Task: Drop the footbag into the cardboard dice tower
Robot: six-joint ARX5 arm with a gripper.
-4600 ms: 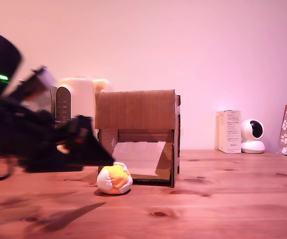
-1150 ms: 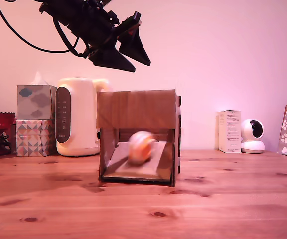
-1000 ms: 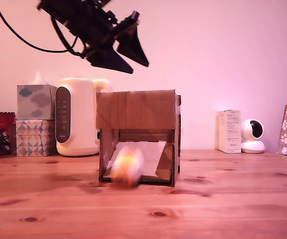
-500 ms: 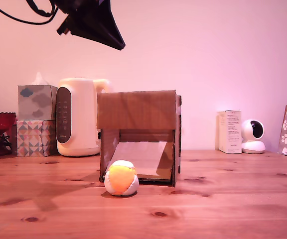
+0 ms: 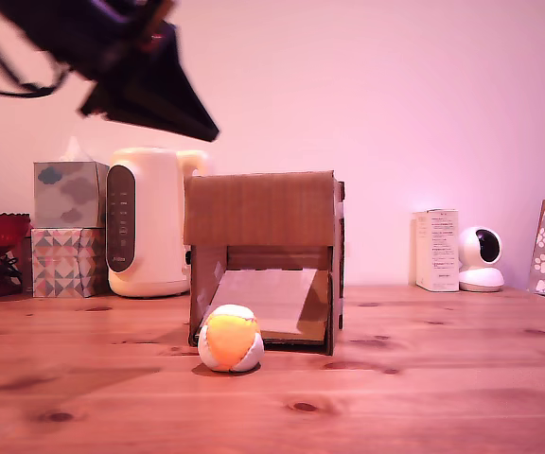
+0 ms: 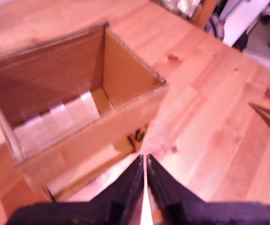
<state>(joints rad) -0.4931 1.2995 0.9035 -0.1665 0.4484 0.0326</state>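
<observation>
The footbag [image 5: 230,338], blurred on the ramp inside the cardboard dice tower [image 5: 261,258] about a second ago, has rolled out of the lower opening and now rests on the counter [image 5: 424,388] just in front of it, toward the exterior view's left. The claw [image 5: 183,118], which hung high above the tower's top with its jaws apart, has pulled back toward the exterior view's left, blurred, its fingers [image 6: 134,180] now nearly touching.

The footbag [image 5: 230,339] shows orange, yellow and white panels. The cardboard dice tower [image 5: 261,257] is brown with dark edges. The gripper [image 6: 144,174] is black.
</observation>
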